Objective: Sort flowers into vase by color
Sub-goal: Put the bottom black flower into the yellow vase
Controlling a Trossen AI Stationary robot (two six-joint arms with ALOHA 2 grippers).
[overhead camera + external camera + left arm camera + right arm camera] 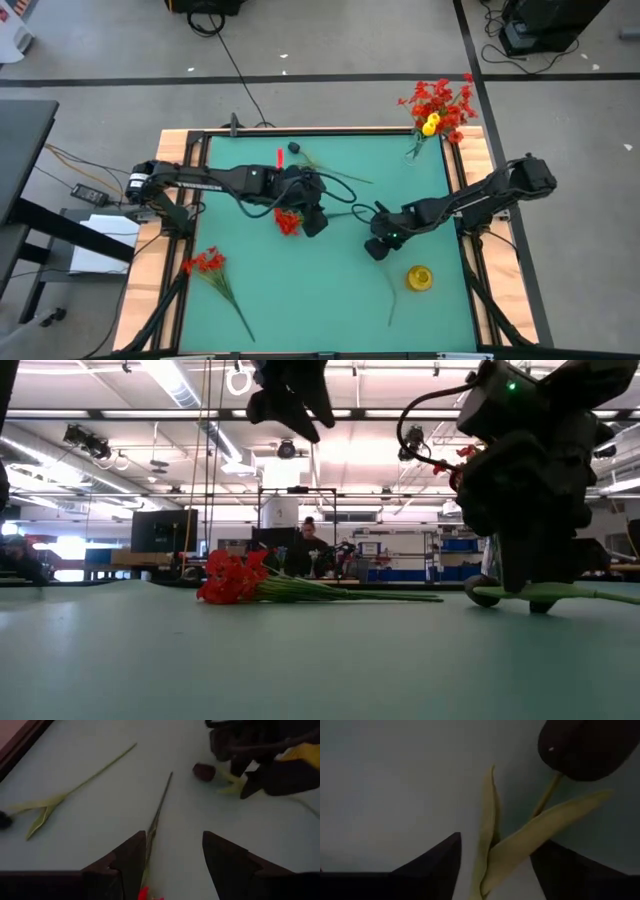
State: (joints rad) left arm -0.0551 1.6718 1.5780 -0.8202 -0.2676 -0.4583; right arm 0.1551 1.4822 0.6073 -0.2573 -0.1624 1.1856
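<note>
Straddling the dark-headed flower on the table, the right hand stands open around its stem.

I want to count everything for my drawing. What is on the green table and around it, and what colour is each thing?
Vase: one, clear, far right corner, holding red flowers and two yellow ones.
Red flower bunch: one, near left of the mat.
Red flower: one, mid-table, under the left gripper.
Dark flower: one, its green stem between the right gripper's fingers.
Dark flower: one, far edge.
Yellow jar: one, near right.
Person: one, room behind.
</note>
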